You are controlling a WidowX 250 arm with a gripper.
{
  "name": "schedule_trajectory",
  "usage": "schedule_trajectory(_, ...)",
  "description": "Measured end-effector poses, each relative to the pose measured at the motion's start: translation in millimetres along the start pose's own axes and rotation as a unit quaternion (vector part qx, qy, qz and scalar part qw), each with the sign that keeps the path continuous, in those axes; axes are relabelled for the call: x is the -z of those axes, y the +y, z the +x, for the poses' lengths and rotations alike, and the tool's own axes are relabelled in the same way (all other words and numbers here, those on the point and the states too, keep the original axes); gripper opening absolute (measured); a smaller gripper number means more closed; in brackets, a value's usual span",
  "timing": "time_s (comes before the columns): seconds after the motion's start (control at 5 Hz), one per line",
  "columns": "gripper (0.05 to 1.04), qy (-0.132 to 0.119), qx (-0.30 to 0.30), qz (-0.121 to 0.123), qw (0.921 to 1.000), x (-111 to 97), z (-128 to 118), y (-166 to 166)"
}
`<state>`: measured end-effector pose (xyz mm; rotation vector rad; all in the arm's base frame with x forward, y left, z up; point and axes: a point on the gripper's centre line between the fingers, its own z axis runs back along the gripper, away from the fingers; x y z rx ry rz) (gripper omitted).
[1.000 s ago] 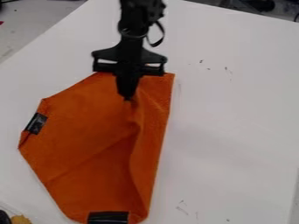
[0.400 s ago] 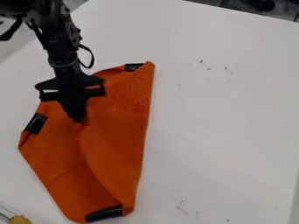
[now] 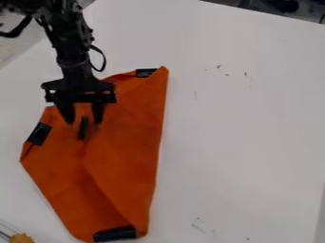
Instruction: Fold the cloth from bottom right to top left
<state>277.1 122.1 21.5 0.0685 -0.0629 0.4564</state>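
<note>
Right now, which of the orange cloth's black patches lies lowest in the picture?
The bottom patch, at the cloth's lower end; the left patch, top patch and dark strip by the gripper sit higher.

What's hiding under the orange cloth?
Around the orange cloth you can see the white table. Right under the cloth everything is covered, so I can't tell.

No readable text, no legible label or brand, no readable number or sign

You've got wide passing room over the white table [image 3: 241,133], right of the cloth [image 3: 127,142] in view; arm [image 3: 70,47] blocks upper left, yellowish object [image 3: 22,238] lower-left corner.
</note>
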Motion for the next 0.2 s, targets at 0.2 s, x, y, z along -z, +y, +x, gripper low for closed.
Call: schedule_trajectory(0.2, 1.008, 0.006, 0.022, 0.032, 0.9993, -17.2, -0.5, -8.5)
